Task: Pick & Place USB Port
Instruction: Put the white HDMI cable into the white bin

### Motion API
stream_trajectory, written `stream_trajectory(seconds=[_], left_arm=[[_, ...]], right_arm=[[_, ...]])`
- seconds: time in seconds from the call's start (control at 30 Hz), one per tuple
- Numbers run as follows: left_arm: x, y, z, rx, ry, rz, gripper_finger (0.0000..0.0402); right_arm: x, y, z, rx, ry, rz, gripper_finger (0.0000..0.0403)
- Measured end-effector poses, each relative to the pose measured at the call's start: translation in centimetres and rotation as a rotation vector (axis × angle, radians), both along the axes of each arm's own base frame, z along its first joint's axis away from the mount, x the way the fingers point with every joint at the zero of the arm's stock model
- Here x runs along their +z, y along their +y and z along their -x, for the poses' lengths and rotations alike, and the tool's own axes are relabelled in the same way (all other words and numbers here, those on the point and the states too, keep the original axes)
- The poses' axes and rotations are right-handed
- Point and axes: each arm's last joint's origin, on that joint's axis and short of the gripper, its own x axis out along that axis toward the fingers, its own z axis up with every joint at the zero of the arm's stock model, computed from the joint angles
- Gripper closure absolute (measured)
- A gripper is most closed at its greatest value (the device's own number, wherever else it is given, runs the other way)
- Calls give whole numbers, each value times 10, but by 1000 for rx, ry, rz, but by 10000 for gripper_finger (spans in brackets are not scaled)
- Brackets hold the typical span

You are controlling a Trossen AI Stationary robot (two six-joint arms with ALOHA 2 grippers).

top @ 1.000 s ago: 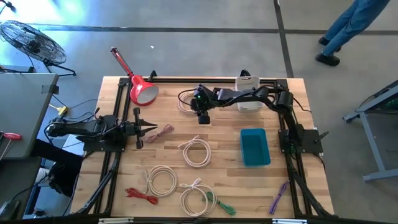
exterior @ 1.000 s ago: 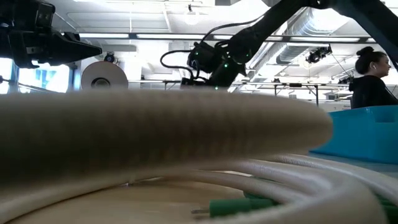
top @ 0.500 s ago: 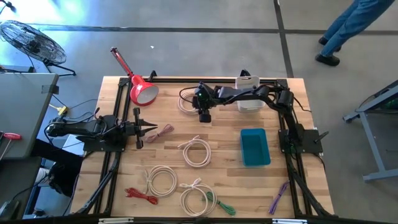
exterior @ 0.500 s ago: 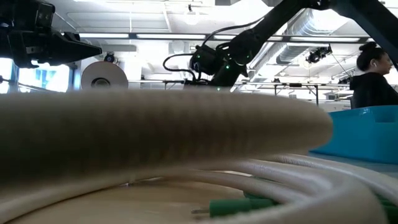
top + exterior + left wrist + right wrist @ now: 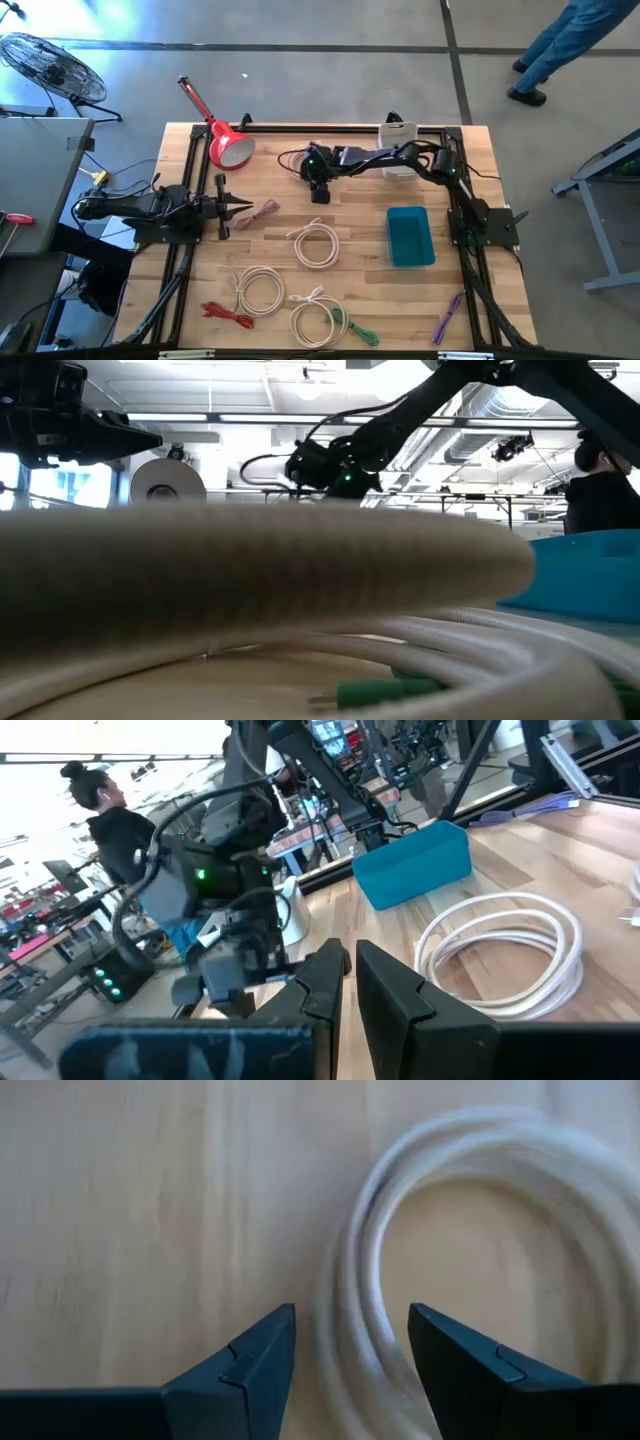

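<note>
A white coiled USB cable lies flat on the wooden table near its far edge, at the middle. My right gripper hangs open just above it, slanting down, with several strands of the coil's rim showing between the fingertips and no contact visible. In the high view the right gripper and its arm cover most of that coil. My left gripper waits shut at the table's left side, pointing level toward the right, and holds nothing.
A blue bin stands on the right half. Other white coils, a red cable, a purple cable and a mauve cable lie about. A red lamp and a white container stand at the far edge.
My right gripper has shifted a little toward the table's left edge and sunk toward the white coil at the far side, rolling slightly. The coil and the other cables lie as before.
</note>
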Motion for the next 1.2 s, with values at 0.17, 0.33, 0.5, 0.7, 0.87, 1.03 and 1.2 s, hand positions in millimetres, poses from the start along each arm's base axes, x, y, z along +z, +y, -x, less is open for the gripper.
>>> stream_trajectory(seconds=[0.17, 0.33, 0.5, 0.7, 0.87, 1.03, 1.2], left_arm=[[0, -1, 0, -26, 2, 1, 373], [-1, -1, 0, -48, 6, 1, 373], [-1, -1, 0, -49, 6, 1, 373], [-1, -1, 0, -49, 6, 0, 373], [-1, -1, 0, -50, 6, 0, 373], [-1, -2, 0, -61, 7, 4, 373], [-1, -2, 0, -83, 10, 4, 373]], right_arm=[[5, -3, -11, -57, -6, -26, 228], [8, -3, -17, -66, -14, -6, 300], [13, -4, -20, -85, -17, 36, 376], [24, 5, -27, -63, -35, 89, 376], [46, 21, -30, -41, -29, 144, 376], [84, 38, -18, -77, 19, 284, 376], [137, 54, 13, -176, 75, 401, 376]])
